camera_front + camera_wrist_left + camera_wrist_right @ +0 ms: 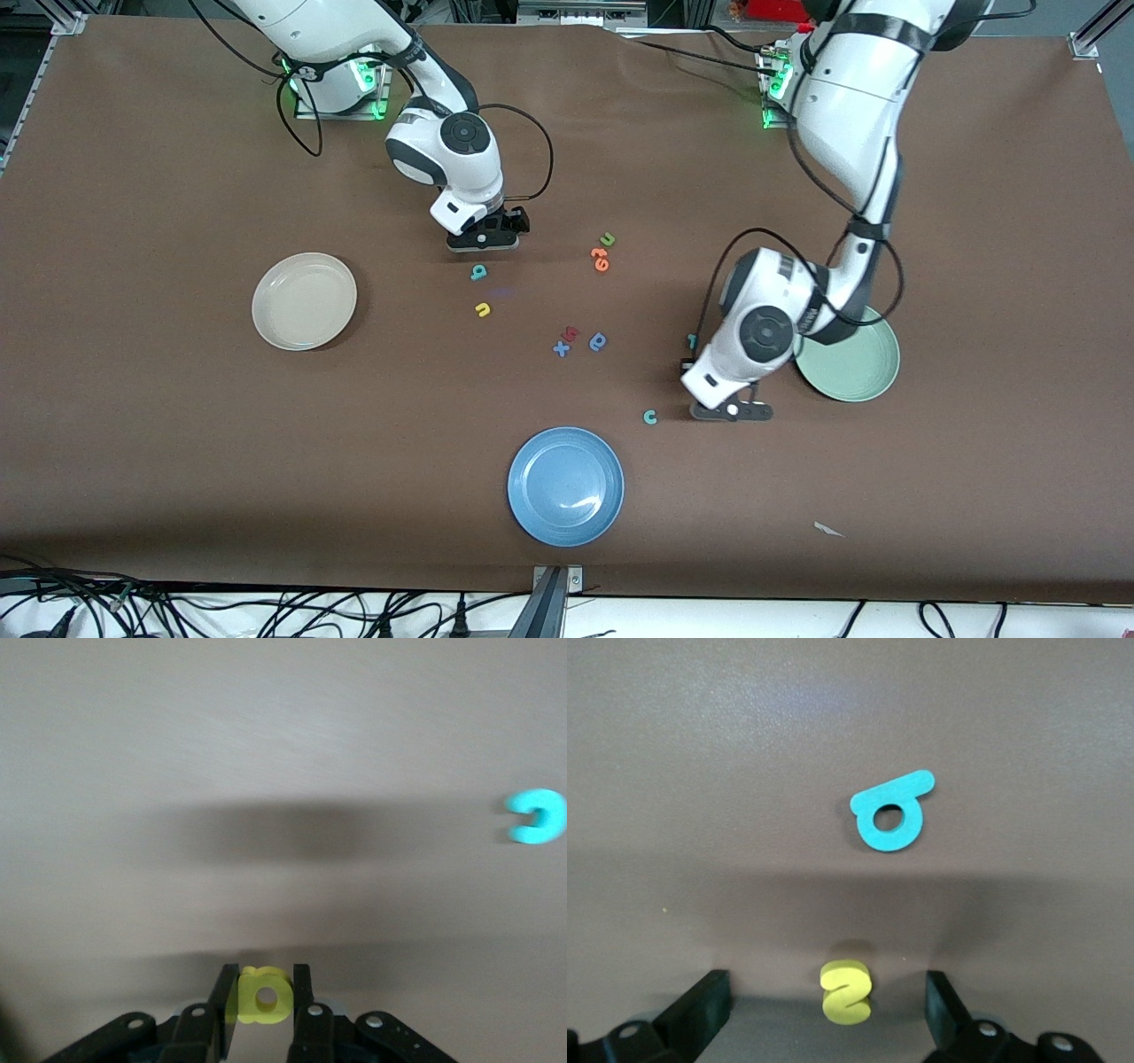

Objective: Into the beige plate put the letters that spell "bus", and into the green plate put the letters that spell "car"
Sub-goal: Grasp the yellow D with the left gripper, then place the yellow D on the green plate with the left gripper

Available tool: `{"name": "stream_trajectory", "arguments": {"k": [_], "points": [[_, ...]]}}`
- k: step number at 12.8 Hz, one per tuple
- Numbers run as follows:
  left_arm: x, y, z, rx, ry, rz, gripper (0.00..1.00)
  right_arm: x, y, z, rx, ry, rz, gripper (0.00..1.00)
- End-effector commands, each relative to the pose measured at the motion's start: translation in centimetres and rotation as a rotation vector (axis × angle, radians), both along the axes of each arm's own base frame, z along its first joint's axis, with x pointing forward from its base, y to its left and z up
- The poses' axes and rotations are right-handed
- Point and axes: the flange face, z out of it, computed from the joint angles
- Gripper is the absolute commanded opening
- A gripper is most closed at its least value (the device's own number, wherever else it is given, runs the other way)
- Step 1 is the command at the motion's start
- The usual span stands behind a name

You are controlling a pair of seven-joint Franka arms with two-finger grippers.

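The yellow a (pixel 264 997) is pinched between the pressed-in fingers of the left gripper (pixel 732 410), low over the brown table (pixel 177 399), so the step in hand is judged to be the pickup of the first "car" letter. The next move is judged to call for a lift and a short carry to the green plate (pixel 864 368), which lies just beside the left arm's wrist, toward the left arm's end of the table, and seems empty where it can be seen. The teal c (pixel 650 416) lies near the left gripper, toward the table's middle, and the teal r (pixel 692 340) is partly hidden at the arm's edge. The yellow s (pixel 847 991) lies on the table between the widely spread fingers of the right gripper (pixel 484 239), not yet touched; a descent and a closing are judged to be called for there. The teal b (pixel 478 272) lies just nearer the front camera than that gripper, the yellow u (pixel 483 309) nearer still, and the beige plate (pixel 270 332) stands empty toward the right arm's end. Both wrists are pointed straight down, the forearms bent low from their bases.
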Motion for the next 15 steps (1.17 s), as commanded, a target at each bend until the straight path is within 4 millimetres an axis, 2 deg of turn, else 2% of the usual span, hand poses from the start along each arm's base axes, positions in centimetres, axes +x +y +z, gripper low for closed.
{"name": "stream_trajectory", "arguments": {"k": [1, 3, 6, 8, 9, 10, 11, 12, 13, 15], "points": [[0.6, 5.3, 3.4, -0.008, 0.055, -0.116, 0.08, -0.4, -0.4, -0.5, -0.010, -0.001, -0.002, 0.89], [0.4, 9.0, 3.1, -0.020, 0.138, -0.217, 0.08, -0.5, -0.6, -0.1, -0.013, -0.008, -0.001, 0.83], [0.1, 13.9, 2.5, 0.049, 0.225, -0.386, 0.08, -0.7, -1.1, 0.2, -0.020, -0.014, 0.000, 0.74], [0.2, 17.5, 2.4, 0.049, 0.248, -0.472, 0.09, -0.6, -1.4, 0.7, -0.021, -0.024, 0.002, 0.64], [0.2, 18.8, 2.3, 0.033, 0.258, -0.510, 0.12, -0.6, -1.5, 0.7, -0.024, -0.023, 0.004, 0.55], [0.1, 20.1, 2.2, 0.019, 0.271, -0.525, 0.32, -0.4, -1.6, 1.2, -0.023, -0.033, 0.001, 0.42], [-0.1, 20.4, 2.1, 0.009, 0.289, -0.544, 0.95, -0.4, -1.8, 1.4, -0.024, -0.037, 0.000, 0.30], [-0.4, 20.1, 1.9, -0.002, 0.307, -0.528, 1.00, -0.4, -1.9, 1.3, -0.025, -0.037, -0.004, 0.23], [-0.1, 19.8, 2.4, -0.008, 0.296, -0.521, 1.00, -0.3, -1.9, 1.5, -0.025, -0.040, -0.005, 0.17], [0.0, 19.0, 2.6, -0.066, 0.273, -0.397, 1.00, 0.1, -2.1, 1.9, -0.023, -0.050, -0.004, 0.13]]}}
